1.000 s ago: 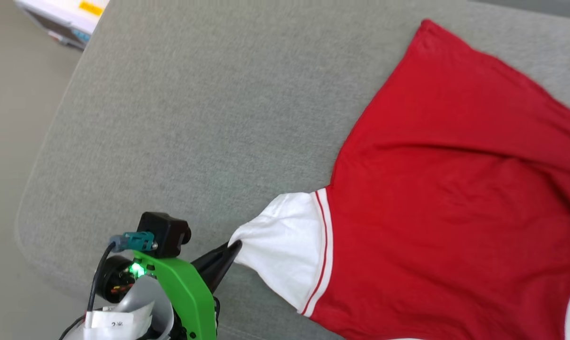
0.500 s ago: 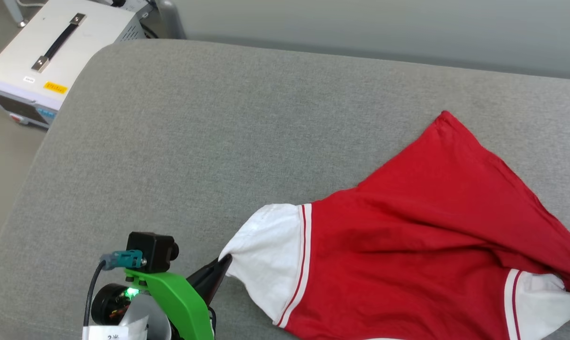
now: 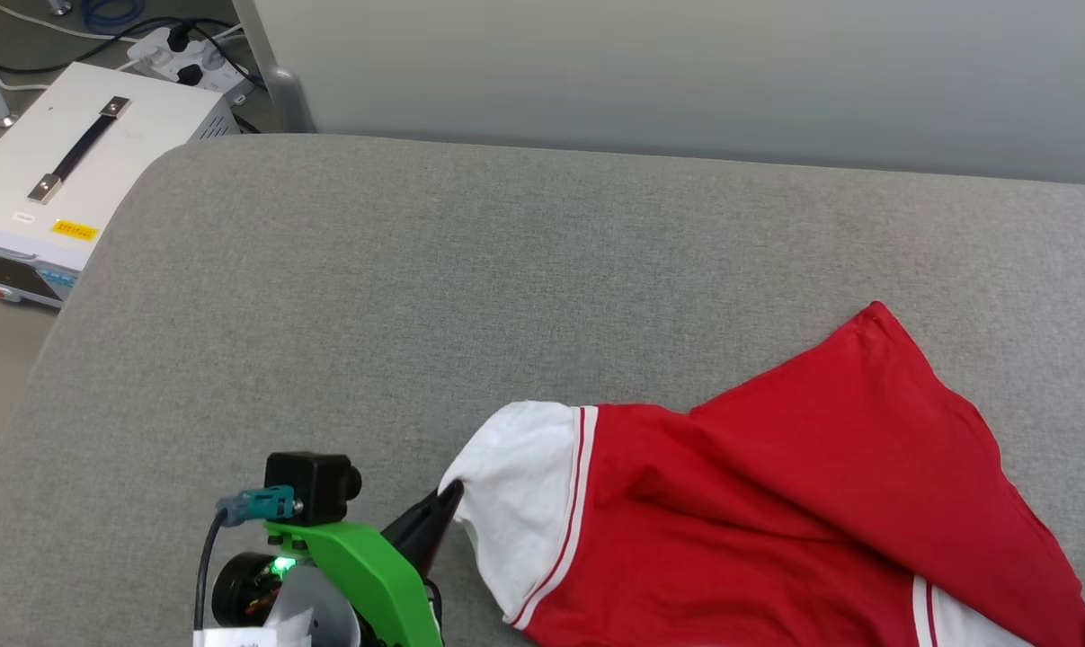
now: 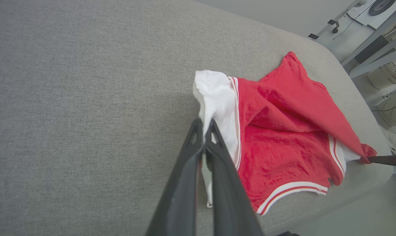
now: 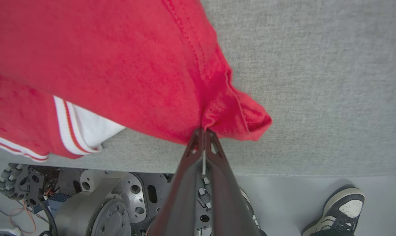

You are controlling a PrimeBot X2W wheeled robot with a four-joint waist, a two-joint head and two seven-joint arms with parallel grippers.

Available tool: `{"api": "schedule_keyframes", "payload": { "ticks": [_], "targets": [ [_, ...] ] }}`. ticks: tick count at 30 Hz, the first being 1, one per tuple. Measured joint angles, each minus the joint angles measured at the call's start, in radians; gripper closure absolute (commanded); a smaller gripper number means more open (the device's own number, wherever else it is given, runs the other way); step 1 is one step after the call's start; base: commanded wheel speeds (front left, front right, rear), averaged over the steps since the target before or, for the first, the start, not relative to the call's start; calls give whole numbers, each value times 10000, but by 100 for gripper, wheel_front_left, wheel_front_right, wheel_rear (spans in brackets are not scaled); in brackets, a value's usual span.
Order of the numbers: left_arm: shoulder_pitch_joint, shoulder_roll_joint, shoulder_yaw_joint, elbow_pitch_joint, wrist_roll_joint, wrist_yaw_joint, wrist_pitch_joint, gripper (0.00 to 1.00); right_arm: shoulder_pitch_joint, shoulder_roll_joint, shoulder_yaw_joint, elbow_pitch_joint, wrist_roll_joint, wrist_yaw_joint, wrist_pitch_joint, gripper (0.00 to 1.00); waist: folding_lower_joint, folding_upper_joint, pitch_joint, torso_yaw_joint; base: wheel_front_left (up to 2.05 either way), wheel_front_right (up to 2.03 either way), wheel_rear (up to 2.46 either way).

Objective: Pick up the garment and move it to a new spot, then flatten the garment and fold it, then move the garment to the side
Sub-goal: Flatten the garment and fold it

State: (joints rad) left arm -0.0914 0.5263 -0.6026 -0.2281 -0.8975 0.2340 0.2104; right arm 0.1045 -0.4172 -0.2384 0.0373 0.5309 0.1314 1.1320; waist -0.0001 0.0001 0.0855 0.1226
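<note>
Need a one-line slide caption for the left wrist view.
Left pincer clamps the white sleeve of the garment on the grey cushion; right pincer grips its far red corner.

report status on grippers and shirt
Left gripper shut on red soft-knit shirt at white sleeve, right gripper shut on red corner. Shirt bunched on grey cushion. Person's shoe nearby.

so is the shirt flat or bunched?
Bunched. The garment has a red flap lapped over its body; left end effector and right end effector each pinch an edge.
</note>
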Motion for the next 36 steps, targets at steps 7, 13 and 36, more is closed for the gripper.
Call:
{"api": "schedule_keyframes", "payload": {
  "ticks": [7, 13, 36],
  "targets": [
    [-41, -13, -42, 90, 19, -27, -71, 100, -55, -324, 454, -832, 132, 0, 105, 0, 0, 0, 63, 84, 0, 0, 0],
    [-95, -4, -104, -86, 82, -100, -73, 100, -995, -631, 566, -1735, 487, 0, 637, 0, 0, 0, 253, 284, 0, 0, 0],
    [-1179, -491, -468, -230, 531, -619, -265, 100, -6102, -819, 1584, 625, -1072, 0, 1588, 0, 1, 0, 2634, 2159, 0, 0, 0]
  ]
}}
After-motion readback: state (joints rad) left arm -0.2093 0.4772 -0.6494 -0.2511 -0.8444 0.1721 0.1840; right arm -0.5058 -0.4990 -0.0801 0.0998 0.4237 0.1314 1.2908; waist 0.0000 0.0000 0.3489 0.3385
